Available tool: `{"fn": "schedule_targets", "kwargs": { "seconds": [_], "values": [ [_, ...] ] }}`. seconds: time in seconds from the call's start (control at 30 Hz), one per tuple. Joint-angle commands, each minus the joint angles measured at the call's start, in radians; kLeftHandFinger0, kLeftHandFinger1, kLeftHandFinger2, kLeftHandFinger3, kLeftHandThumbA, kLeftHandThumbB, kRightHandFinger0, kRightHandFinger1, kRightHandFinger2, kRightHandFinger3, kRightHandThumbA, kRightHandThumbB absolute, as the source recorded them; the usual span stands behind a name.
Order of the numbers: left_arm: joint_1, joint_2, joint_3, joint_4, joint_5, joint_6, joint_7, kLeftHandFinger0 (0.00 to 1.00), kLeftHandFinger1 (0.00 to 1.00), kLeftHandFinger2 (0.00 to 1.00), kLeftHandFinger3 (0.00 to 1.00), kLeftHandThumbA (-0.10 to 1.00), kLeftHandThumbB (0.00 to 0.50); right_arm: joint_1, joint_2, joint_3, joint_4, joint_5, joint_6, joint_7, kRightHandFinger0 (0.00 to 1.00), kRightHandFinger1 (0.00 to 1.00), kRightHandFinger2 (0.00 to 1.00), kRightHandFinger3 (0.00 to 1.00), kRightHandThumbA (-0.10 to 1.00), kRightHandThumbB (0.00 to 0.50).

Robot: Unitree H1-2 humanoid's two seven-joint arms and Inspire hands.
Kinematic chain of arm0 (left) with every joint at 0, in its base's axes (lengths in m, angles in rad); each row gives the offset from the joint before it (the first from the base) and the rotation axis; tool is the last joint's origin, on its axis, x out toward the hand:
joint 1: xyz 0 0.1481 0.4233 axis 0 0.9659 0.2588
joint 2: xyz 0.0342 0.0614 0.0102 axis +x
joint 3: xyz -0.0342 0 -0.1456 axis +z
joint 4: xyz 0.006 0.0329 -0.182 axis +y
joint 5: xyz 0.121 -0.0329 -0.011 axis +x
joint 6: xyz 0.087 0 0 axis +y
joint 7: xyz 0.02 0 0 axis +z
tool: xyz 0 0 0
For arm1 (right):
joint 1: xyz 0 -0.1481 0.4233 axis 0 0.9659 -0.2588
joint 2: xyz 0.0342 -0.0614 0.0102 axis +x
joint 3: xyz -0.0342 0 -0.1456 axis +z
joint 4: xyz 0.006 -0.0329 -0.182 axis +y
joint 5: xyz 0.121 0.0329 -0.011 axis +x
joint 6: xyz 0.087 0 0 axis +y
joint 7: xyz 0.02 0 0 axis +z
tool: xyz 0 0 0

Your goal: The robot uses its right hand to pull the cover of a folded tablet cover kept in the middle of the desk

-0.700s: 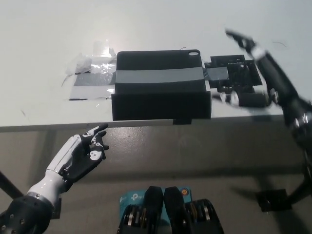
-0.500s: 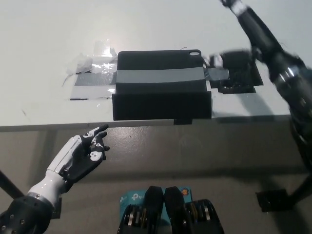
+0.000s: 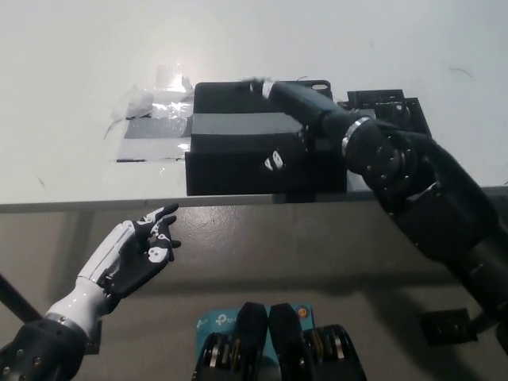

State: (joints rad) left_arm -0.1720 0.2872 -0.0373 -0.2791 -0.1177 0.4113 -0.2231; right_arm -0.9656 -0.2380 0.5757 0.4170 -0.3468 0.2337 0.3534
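The black folded tablet cover (image 3: 226,163) lies flat near the desk's front edge, with a grey band (image 3: 230,125) across it. My black right hand (image 3: 295,119) reaches in from the right and lies over the cover. Its fingers are stretched and apart: one fingertip (image 3: 255,84) is above the cover's far edge, another fingertip (image 3: 275,161) is in the air above the near flap. I see nothing held in it. My white left hand (image 3: 133,252) rests open below the desk's front edge at the lower left.
Grey and clear tape (image 3: 151,131) sticks to the white desk (image 3: 79,63) left of the cover. A black bracket-like part (image 3: 397,111) lies right of the cover, partly behind my right arm. The desk's front edge (image 3: 95,205) runs across the picture.
My right arm has swung from high at the back right down and left, so the hand now is above the cover. The left hand has stayed put.
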Motion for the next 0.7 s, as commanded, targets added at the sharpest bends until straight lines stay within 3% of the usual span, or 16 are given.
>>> {"fn": "schedule_targets", "kwargs": {
  "seconds": [0.0, 0.3, 0.47, 0.67],
  "values": [
    [-0.021, 0.004, 0.005, -0.040, -0.012, 0.013, -0.010, 0.82, 0.97, 1.00, 1.00, 1.00, 0.250, -0.082, 0.006, 0.012, 0.039, -0.065, -0.002, 0.041, 1.00, 1.00, 1.00, 1.00, 1.00, 0.500],
    [-0.021, 0.005, 0.006, -0.042, -0.012, 0.017, -0.020, 0.83, 0.98, 1.00, 1.00, 1.00, 0.255, -0.074, 0.005, 0.061, 0.165, -0.144, -0.006, 0.059, 1.00, 1.00, 1.00, 1.00, 1.00, 0.500],
    [-0.029, 0.007, 0.006, -0.042, -0.015, 0.014, -0.025, 0.85, 0.99, 1.00, 1.00, 1.00, 0.225, -0.085, 0.018, 0.057, 0.308, -0.172, -0.022, 0.010, 1.00, 1.00, 1.00, 1.00, 1.00, 0.500],
    [-0.047, 0.013, 0.005, -0.036, -0.011, 0.018, -0.028, 0.85, 0.99, 1.00, 1.00, 1.00, 0.234, -0.034, 0.026, 0.087, 0.244, -0.218, -0.016, 0.035, 1.00, 1.00, 1.00, 1.00, 1.00, 0.500]
  ]
}}
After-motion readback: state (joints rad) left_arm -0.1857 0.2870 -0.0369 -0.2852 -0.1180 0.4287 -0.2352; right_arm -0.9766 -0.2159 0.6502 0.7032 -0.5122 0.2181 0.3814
